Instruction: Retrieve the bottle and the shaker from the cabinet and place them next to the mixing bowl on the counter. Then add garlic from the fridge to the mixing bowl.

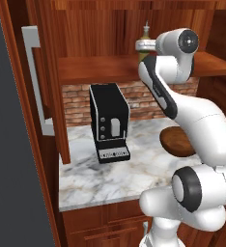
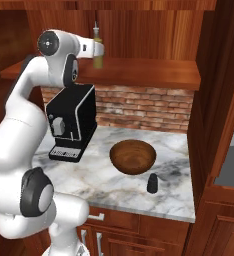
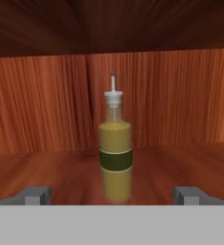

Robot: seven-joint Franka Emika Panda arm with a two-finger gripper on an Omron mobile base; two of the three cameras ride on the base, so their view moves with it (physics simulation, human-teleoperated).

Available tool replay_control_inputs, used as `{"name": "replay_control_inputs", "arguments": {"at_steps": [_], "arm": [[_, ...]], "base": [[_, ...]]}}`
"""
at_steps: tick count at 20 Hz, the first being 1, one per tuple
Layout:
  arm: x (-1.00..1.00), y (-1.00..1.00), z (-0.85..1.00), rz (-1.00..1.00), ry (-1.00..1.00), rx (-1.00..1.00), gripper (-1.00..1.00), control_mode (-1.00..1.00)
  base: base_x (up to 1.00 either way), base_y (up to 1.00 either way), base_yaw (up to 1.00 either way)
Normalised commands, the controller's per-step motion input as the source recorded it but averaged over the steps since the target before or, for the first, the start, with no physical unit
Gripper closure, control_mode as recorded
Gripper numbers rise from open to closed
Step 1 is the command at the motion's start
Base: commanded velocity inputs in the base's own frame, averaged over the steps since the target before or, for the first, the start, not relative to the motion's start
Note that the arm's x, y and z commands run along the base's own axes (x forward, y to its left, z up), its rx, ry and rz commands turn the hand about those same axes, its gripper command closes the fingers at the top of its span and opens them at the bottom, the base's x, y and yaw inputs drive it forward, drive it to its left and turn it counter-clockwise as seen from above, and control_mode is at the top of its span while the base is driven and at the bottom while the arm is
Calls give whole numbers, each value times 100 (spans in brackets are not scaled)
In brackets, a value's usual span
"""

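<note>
A glass bottle [image 3: 116, 158] of yellow liquid with a dark label and a pour spout stands upright on the wooden cabinet shelf [image 3: 47, 167]. My gripper [image 3: 113, 196] faces it, open, with the fingertips [image 3: 35, 195] wide apart on either side and short of touching it. The bottle [image 2: 97, 57] shows just past the hand, and its top [image 1: 145, 34] rises above the wrist. A small dark shaker [image 2: 152, 183] stands on the marble counter beside the wooden mixing bowl [image 2: 133, 156], whose rim [image 1: 175, 140] peeks from behind the arm. The garlic is out of view.
A black coffee machine [image 1: 109, 123] stands on the counter [image 1: 110, 178] left of the bowl, under the shelf, also visible as the machine [image 2: 71, 122]. A brick backsplash [image 2: 149, 110] runs behind. A tall panel with a long silver handle [image 1: 35, 77] rises at the left.
</note>
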Motion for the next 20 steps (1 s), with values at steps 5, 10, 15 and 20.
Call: {"name": "replay_control_inputs", "arguments": {"at_steps": [5, 10, 15, 20], "arm": [[38, 0, -1, 0, 0, 0, -100, -100], [39, -3, 0, 0, 0, 0, -100, -100], [39, -4, 0, 0, 0, 1, -100, -100], [27, -1, 0, 0, 0, 0, -100, -100]], "base": [[0, 0, 0], [0, 0, 0], [0, 0, 0], [0, 0, 0]]}}
